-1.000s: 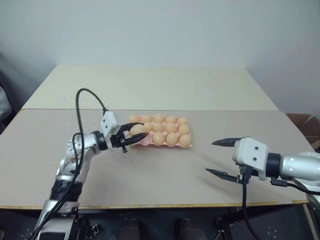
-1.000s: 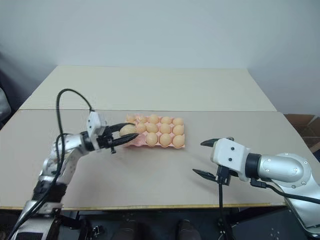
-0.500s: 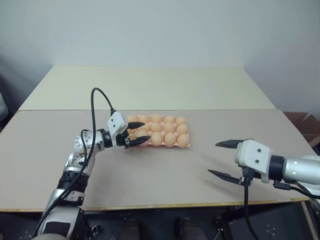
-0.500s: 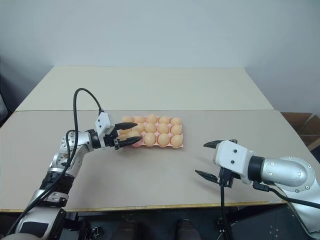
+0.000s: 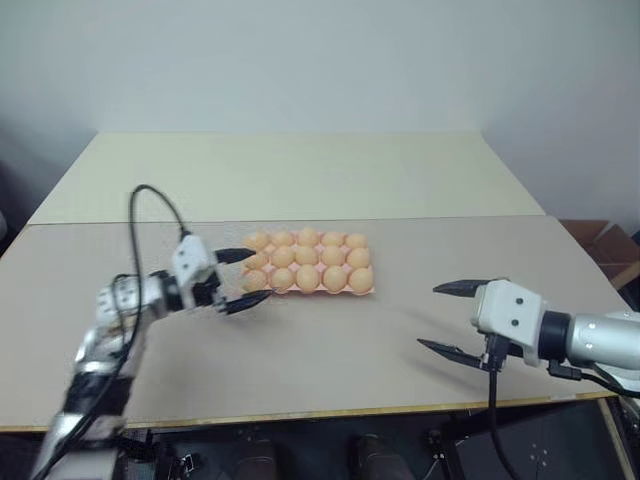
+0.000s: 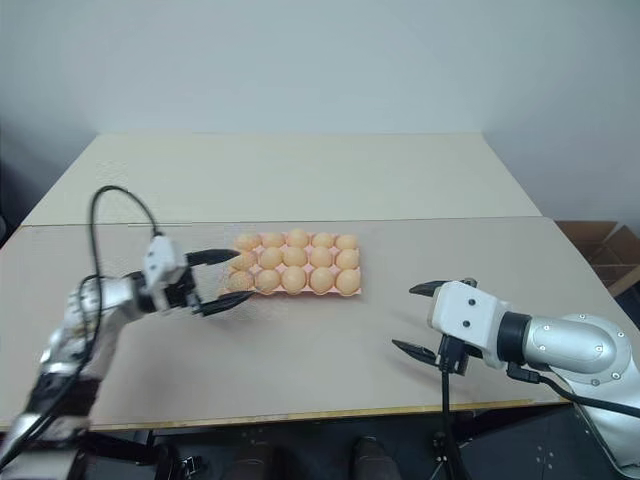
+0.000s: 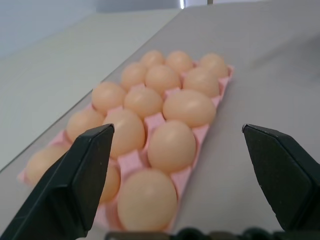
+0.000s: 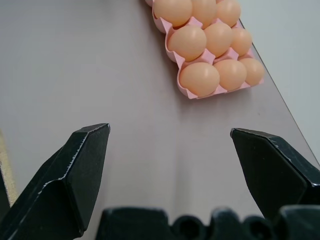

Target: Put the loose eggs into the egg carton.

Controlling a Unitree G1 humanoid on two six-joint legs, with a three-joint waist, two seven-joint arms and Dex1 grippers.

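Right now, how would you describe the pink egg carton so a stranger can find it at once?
Look at the wide beige table. Near its middle, just past the open left claw, lies the egg carton, a flat lidless pink tray. It is the table's one pink thing, and its cups hold orange-tan eggs.

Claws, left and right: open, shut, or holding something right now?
Left claw: open, empty, beside the egg carton.
Right claw: open, empty.

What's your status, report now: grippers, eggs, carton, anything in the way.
Left gripper open, empty, at the egg carton's left end. Right gripper open, empty, apart over the table. Eggs sit in the carton. Nothing in the way.
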